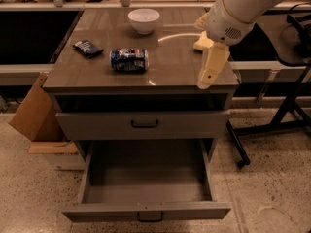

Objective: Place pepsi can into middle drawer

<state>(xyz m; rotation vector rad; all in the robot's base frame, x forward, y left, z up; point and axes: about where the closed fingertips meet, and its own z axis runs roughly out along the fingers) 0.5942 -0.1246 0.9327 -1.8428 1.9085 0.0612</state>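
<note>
Here, the can (pixel 129 59) lies sideways: light, thin-walled (already dented); we would grip mid-body. The gripper (pixel 206 79) hangs well apart; clenched or not, we cannot tell.

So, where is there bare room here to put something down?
The middle drawer is bare inside. On the table, the middle is free, between pepsi can, bowl and the tool over the right front corner. Crowded: around the can and snack packet.

arm (pixel 250 4) cropped at top, claw (pixel 204 81) at right front of cabinet top (pixel 170 64), yellow sponge (pixel 198 45) half hidden behind
</note>
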